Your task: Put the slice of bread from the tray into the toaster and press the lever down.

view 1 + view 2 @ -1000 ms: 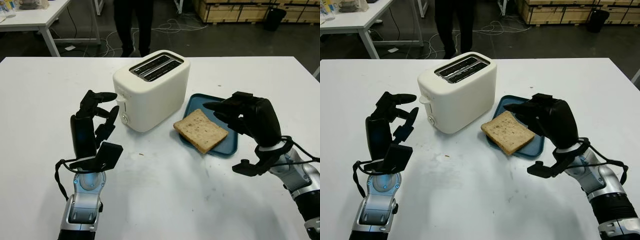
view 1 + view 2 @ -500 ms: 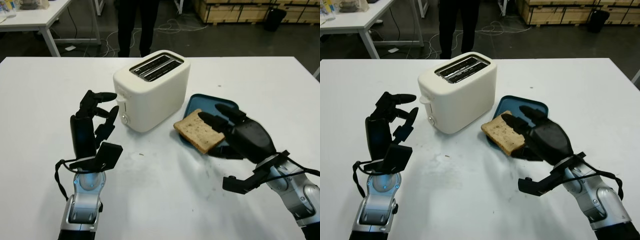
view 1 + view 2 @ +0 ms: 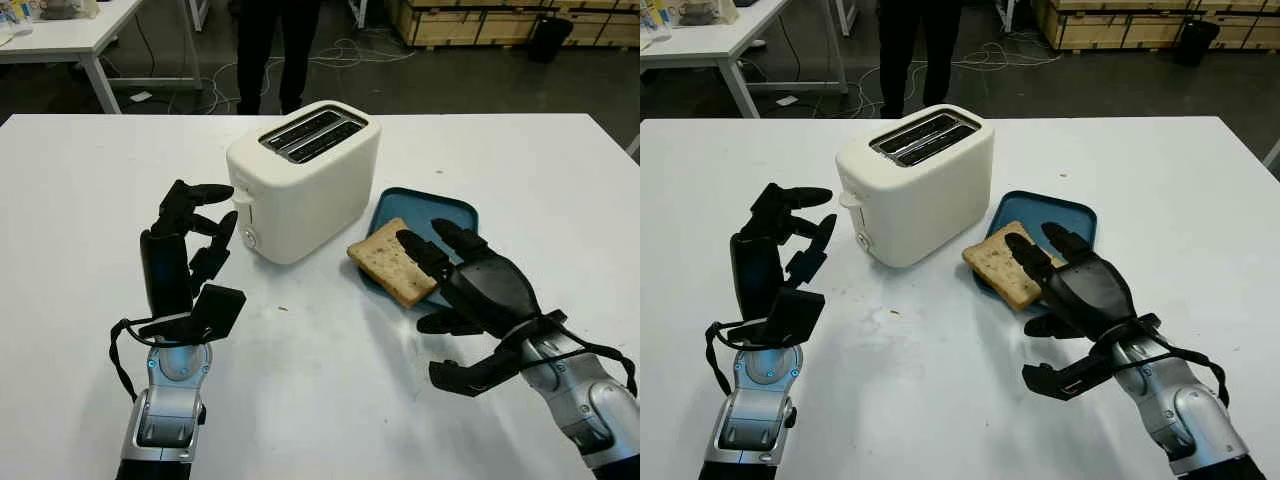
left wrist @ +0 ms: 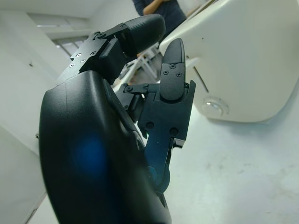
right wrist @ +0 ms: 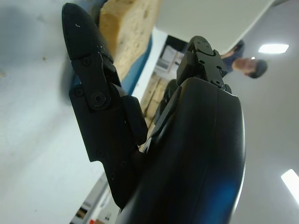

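A white two-slot toaster [image 3: 305, 180] stands mid-table, its lever [image 3: 240, 196] up on the end facing my left hand. The brown bread slice [image 3: 385, 258] lies on the near-left corner of the blue tray [image 3: 440, 205], overhanging its edge. My right hand [image 3: 425, 268] is low at the tray's near side and open. Its fingers [image 3: 418, 252] lie over the slice's right part and its thumb [image 5: 88, 74] is beside the slice's edge [image 5: 128, 28], not closed on it. My left hand [image 3: 205, 215] is held upright and empty, its fingers curled, left of the toaster [image 4: 243, 60].
A person's legs [image 3: 268, 50] stand behind the table's far edge, with cables [image 3: 350, 50] on the floor. Another white table [image 3: 70, 35] is at the back left and wooden pallets [image 3: 470, 20] at the back right. Bare white tabletop [image 3: 330, 380] lies in front of me.
My right hand has come down from above the tray's right side onto the bread, fingers now stretched over the slice. The bread, toaster and left hand have not moved.
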Controlling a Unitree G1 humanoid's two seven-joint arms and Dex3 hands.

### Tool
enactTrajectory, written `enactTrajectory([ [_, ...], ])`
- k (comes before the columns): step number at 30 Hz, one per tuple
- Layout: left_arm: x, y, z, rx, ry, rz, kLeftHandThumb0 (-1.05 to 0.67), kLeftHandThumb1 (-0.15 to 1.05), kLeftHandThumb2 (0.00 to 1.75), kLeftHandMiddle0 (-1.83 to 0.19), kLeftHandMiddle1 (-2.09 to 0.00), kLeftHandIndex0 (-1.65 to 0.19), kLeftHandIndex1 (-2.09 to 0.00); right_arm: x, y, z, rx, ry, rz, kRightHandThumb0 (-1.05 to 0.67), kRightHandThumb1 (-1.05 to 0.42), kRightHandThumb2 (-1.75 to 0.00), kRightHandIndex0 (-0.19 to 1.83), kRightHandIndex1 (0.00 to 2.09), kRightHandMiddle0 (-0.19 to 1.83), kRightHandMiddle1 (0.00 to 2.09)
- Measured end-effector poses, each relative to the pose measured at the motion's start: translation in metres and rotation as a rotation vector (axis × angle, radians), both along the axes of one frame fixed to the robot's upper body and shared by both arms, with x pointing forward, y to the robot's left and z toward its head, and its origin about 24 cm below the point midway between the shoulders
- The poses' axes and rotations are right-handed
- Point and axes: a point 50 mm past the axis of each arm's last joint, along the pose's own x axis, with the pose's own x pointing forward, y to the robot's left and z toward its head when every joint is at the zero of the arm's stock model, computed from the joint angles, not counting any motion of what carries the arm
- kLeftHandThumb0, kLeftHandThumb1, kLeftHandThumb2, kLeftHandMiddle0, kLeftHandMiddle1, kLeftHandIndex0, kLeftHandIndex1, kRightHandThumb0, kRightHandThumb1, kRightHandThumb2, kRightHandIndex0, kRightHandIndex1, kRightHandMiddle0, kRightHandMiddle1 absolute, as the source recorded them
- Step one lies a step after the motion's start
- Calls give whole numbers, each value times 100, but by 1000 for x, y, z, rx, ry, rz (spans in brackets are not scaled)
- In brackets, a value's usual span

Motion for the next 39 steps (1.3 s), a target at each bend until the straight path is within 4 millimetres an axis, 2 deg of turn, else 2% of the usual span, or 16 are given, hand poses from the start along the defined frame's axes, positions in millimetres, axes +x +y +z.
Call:
enactTrajectory([
  [5,0,0,0,-1,-2,0,-24,92,22,-59,-160,-53,-104,6,1,-12,-37,-5,-22,-78,-92,-4,0,0,0,0],
  [18,0,0,1,-2,-7,-1,-22,92,22,-57,-159,-52,-105,24,4,-25,-80,-84,-22,-73,-92,-12,4,2,5,2],
  [23,0,0,1,-2,-8,-1,-22,92,21,-58,-159,-52,-105,25,5,-30,-72,-127,-5,-61,-92,-22,22,8,22,7],
  [28,-1,0,1,-3,-14,5,-22,92,20,-58,-157,-52,-104,22,4,-35,-86,-184,29,-46,-92,-40,55,23,54,17],
  [29,-1,0,1,-3,-14,5,-22,92,20,-57,-157,-52,-104,22,4,-35,-89,-185,31,-43,-92,-45,53,59,64,28],
  [30,-1,0,1,-3,-14,5,-22,92,20,-57,-157,-52,-104,22,3,-35,-90,-184,32,-42,-92,-47,47,88,65,42],
  [31,-2,0,1,-4,-13,7,-21,92,20,-58,-157,-52,-104,22,3,-34,-92,-182,32,-41,-92,-51,42,117,59,68],
  [32,-2,0,0,-5,-12,8,-21,92,19,-58,-157,-52,-104,22,2,-33,-96,-178,33,-42,-92,-55,40,146,49,103],
  [33,-2,0,0,-5,-12,9,-21,92,19,-58,-157,-52,-104,22,2,-32,-101,-169,36,-43,-92,-58,42,160,42,127],
  [35,-2,1,0,-5,-17,12,-21,92,18,-58,-157,-53,-104,21,5,-27,-100,-161,44,-44,-92,-60,53,171,35,163],
  [39,-3,0,1,8,-27,18,-21,92,19,-58,-157,-52,-104,18,8,-19,-90,-179,58,-43,-92,-64,60,174,34,174],
])
